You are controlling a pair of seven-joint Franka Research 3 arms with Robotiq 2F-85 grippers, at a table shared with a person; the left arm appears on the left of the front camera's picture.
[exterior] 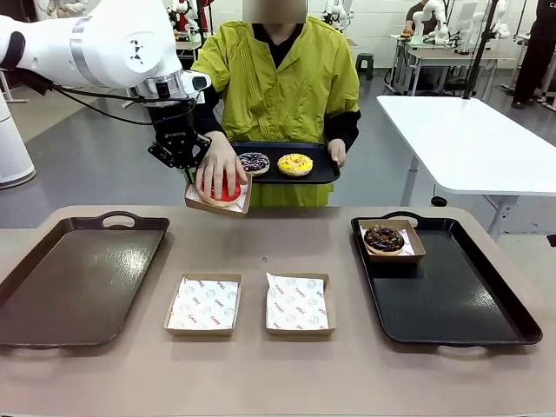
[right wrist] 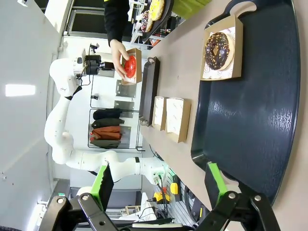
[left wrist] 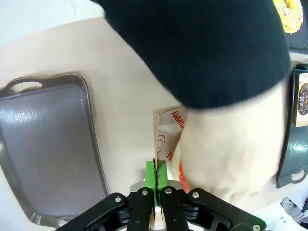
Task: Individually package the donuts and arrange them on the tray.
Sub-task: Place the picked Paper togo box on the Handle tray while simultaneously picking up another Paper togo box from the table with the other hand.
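My left gripper (exterior: 184,165) is shut on the edge of a paper-lined cardboard box (exterior: 217,205), holding it in the air above the table's far edge. The person's hand (exterior: 219,161) presses the red donut (exterior: 226,191) into that box. In the left wrist view my green pads (left wrist: 151,174) pinch the box wall (left wrist: 168,130), with the hand (left wrist: 231,149) beside them. The purple donut (exterior: 254,162) and yellow donut (exterior: 294,164) lie on a black tray (exterior: 321,174) the person holds. The chocolate donut (exterior: 384,238) sits boxed on the right black tray (exterior: 452,304). My right gripper (right wrist: 159,185) hangs open off to the side of that tray.
Two empty lined boxes (exterior: 203,304) (exterior: 297,302) sit at the middle front of the table. A brown tray (exterior: 74,278) lies on the left. The person stands close against the far edge, and a white table (exterior: 469,139) is behind on the right.
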